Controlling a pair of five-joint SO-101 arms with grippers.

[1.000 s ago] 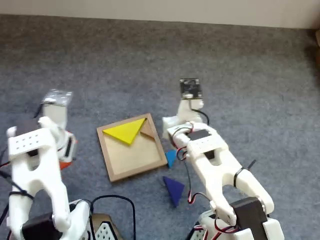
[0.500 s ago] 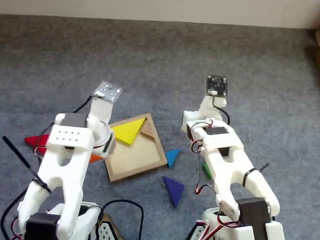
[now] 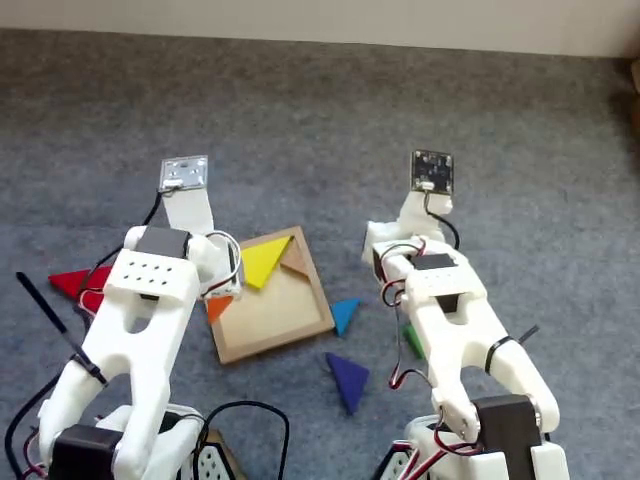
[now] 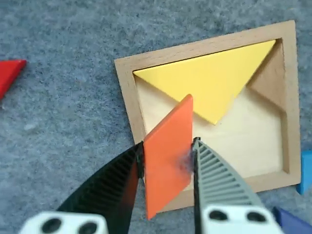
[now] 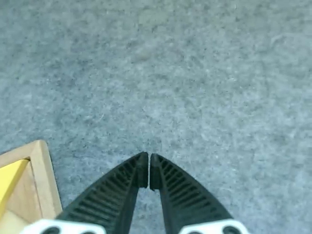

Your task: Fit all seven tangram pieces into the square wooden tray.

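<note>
Here orange piece [image 4: 169, 127] lengthwise in left tool [image 4: 167, 145].

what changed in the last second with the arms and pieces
The left hand, shut on the orange piece, carried it from the left to over the tray's left edge. The right hand, shut and empty, drew away from the tray's right edge, uncovering the light blue triangle. The tray, yellow triangle and dark blue triangle stayed put.
</note>
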